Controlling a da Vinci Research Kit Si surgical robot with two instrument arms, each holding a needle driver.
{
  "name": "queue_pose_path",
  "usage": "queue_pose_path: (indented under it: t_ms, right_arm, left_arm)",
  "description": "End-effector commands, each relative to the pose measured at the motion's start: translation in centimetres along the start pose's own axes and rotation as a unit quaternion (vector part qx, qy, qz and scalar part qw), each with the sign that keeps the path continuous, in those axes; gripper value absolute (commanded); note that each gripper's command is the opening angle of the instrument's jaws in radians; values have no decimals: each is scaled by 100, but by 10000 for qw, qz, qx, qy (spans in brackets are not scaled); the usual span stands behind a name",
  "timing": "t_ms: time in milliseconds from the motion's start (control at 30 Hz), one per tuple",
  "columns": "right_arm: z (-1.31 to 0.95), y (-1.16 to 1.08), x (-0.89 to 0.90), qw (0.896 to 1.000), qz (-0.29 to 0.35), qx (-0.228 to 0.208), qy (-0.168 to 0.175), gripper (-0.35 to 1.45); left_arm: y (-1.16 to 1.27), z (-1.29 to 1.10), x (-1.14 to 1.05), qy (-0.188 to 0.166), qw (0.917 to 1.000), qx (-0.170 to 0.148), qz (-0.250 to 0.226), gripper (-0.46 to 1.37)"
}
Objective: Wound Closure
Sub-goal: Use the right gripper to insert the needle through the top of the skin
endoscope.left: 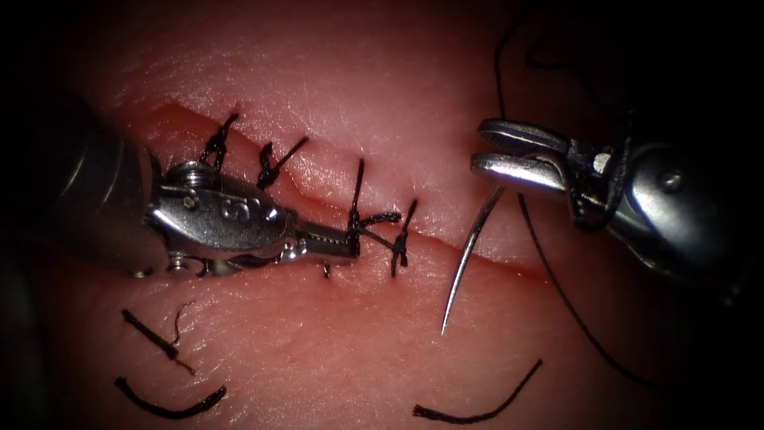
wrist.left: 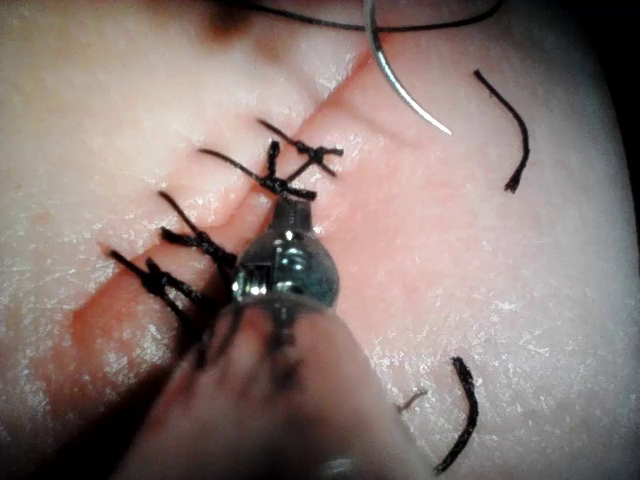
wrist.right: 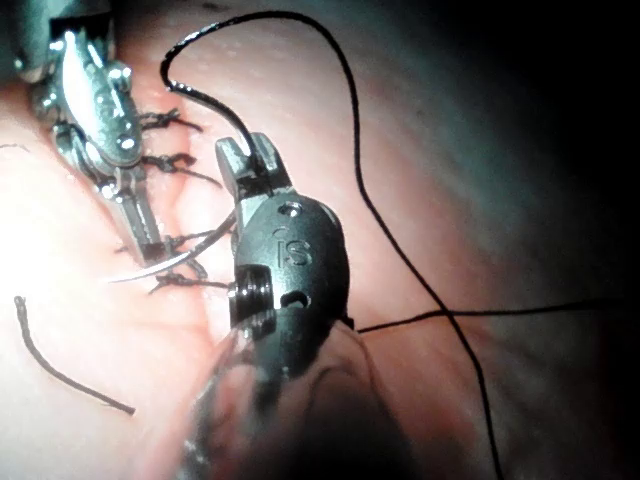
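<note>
While the right tool (endoscope.left: 485,151) sits at the right of the endoscope view with its jaws parted and the needle's blunt, thread-bearing end behind the lower jaw, the curve hangs down from it toward the lower middle of the frame, long axis running steeply down and slightly left. The point floats free over the tissue (endoscope.left: 334,350) below the cut (endoscope.left: 477,247) (not in the tissue at all). The thread (endoscope.left: 569,306) trails off toward the lower right. The left tool (endoscope.left: 350,239) lies left of centre along the cut, jaws closed, their tip at the knotted stitches (endoscope.left: 382,227); whether it pinches thread there I cannot tell. The needle lies to its right, so the right tool is the nearer arm. Cut ends of thread (endoscope.left: 171,406) lie along the bottom of the frame.
</note>
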Motion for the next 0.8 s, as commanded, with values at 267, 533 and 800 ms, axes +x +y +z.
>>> queue_pose_path:
  t_ms: [267,533,800]
  right_arm:
    - [-1,0,1,10000,-2,-33,12,-35]
    - [-1,1,0,10000,0,-34,10,-35]
    - [-1,4,-1,10000,-30,-30,9,-35]
  left_arm:
    - [1,-1,2,-15,9995,-31,-305,56]
    - [12,-19,11,-59,9990,-34,-440,112]
    - [28,-42,37,-141,9995,51,-292,114]
